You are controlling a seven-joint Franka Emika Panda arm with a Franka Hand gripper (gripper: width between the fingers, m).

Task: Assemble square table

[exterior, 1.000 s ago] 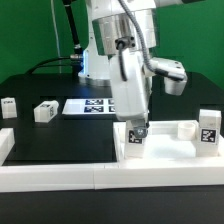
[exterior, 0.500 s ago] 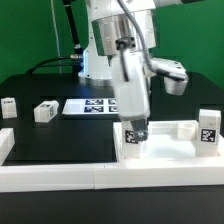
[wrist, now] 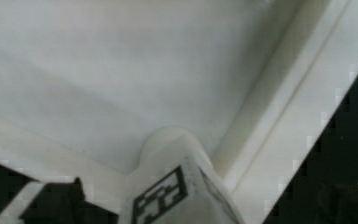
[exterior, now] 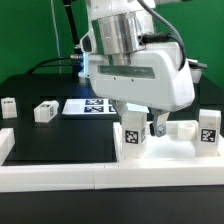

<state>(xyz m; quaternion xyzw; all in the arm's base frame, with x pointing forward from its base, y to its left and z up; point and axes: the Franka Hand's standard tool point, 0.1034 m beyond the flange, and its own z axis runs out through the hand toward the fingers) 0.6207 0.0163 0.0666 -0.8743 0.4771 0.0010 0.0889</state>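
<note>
The square table top [exterior: 176,150] lies at the front on the exterior view's right. One tagged white leg [exterior: 131,135] stands upright at its near corner. My gripper [exterior: 143,128] is down on this leg, and one dark finger [exterior: 157,127] shows beside it. The broad side of the hand faces the camera. In the wrist view the same leg [wrist: 167,185] runs from between my jaws to the white top [wrist: 123,80]; a dark finger shows at the bottom left. A second leg [exterior: 208,128] stands at the top's right end. Two more legs [exterior: 45,111] [exterior: 8,106] lie on the left.
The marker board [exterior: 92,105] lies flat behind the arm. The long white border wall [exterior: 50,170] runs along the front edge. A black mat [exterior: 60,140] covers the table between the loose legs and the wall.
The hand has turned less than a quarter turn on its own axis above the leg. Its narrow side faced the camera before, now its broad side does. The leg stays at the same corner.
</note>
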